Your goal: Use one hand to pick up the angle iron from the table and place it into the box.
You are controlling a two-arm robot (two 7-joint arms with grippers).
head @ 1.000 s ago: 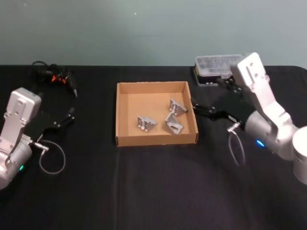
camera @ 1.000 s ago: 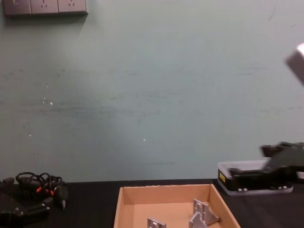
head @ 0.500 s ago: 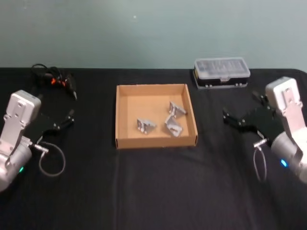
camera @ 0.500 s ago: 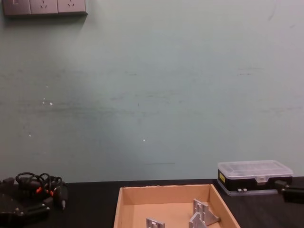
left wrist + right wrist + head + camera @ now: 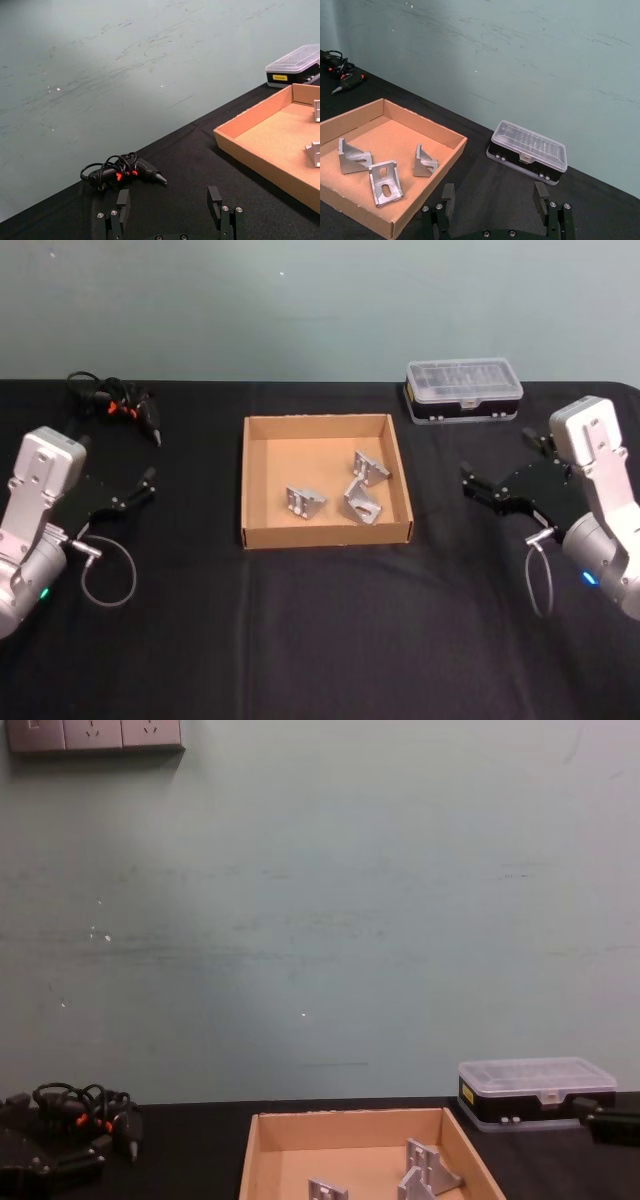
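Black table [image 5: 320, 640] holds one box [image 5: 262, 537] with three angle irons [image 5: 304, 502], both claws [image 5: 497, 483] spread empty.

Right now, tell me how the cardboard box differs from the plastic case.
The box is brown, open-topped and holds three angle irons; the plastic case is black-based with a clear lid. The box looks wider and sits mid-table; the case sits farther back, toward the right. Both rest on the table.

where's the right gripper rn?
Head view: the right gripper hangs open over the table on the right, right of the box and in front of the plastic case.
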